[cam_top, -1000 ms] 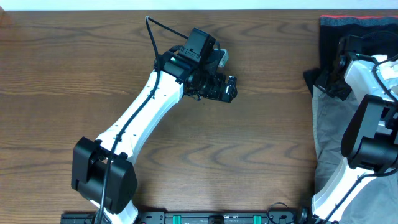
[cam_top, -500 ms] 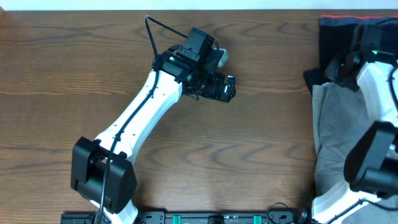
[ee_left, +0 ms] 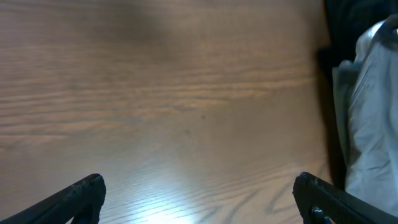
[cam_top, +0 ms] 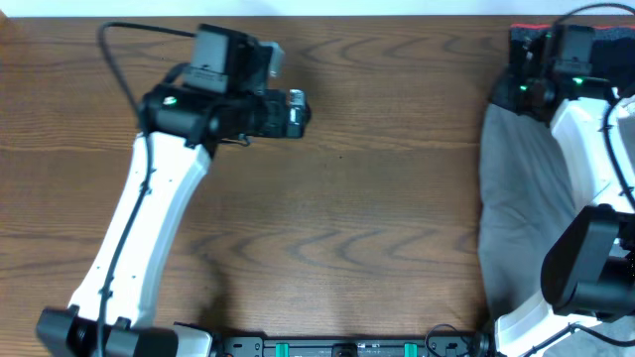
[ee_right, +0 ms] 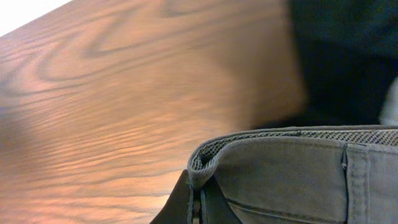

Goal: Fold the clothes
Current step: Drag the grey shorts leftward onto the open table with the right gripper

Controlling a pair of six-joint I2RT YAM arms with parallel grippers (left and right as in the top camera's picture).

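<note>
- Nearest the arm bases, the grey shorts [cam_top: 516,213] lay bunched along the right edge of the table [cam_top: 377,228], part of them hidden under the right arm.
- We judged the step in hand to be drawing the shorts out onto the bare wood, ready to be spread flat before any fold.
- To do that well, the pull should run low and steady toward the open middle of the table. That way the cloth would trail out smooth instead of rolling over itself.
- Farther out, the left gripper [ee_left: 198,188] hung over bare wood well apart from the shorts. Its jaws were spread wide, holding and touching nothing, so it was free to take a second spot on the waistband.
- Beyond it, the right gripper [ee_right: 196,204] was clamped on the waistband [ee_right: 273,142], with its top edge pinched between its fingertips.
- Farthest back, the black garment [cam_top: 520,45] lay just beside that grip. We thought the pull should lead away from it so as not to drag it along.
</note>
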